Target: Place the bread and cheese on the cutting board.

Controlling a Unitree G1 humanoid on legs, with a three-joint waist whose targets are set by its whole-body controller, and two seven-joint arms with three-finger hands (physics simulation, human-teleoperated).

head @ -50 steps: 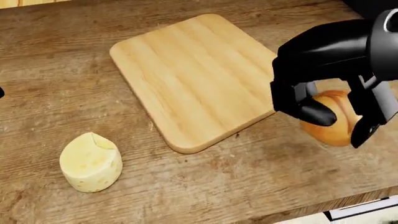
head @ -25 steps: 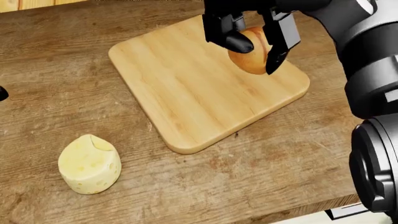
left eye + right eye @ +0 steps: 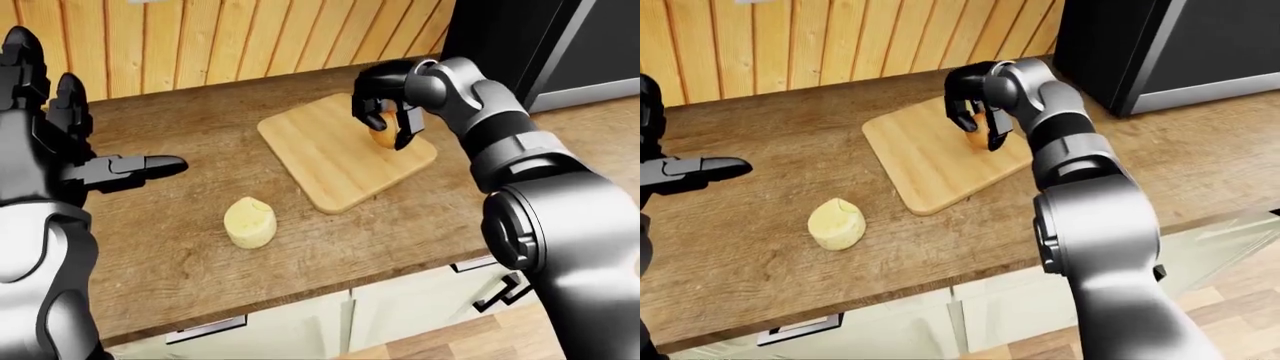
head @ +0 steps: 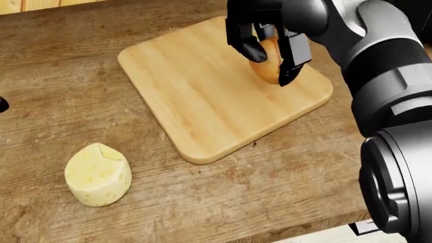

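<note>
The right hand [image 4: 270,48] pinches the bread [image 4: 269,63] over the cutting board's [image 4: 202,96] far right corner, the cheese [image 4: 97,174] sits on the counter [image 4: 81,101], and the left hand [image 3: 70,161] hangs spread.

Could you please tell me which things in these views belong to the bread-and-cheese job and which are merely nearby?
Part of the job:
bread, gripped in the right hand over the cutting board
cheese, on the counter, off the board

Merely nearby:
left hand, open, holding nothing
wooden wall panelling
dark appliance
cabinet fronts
</note>
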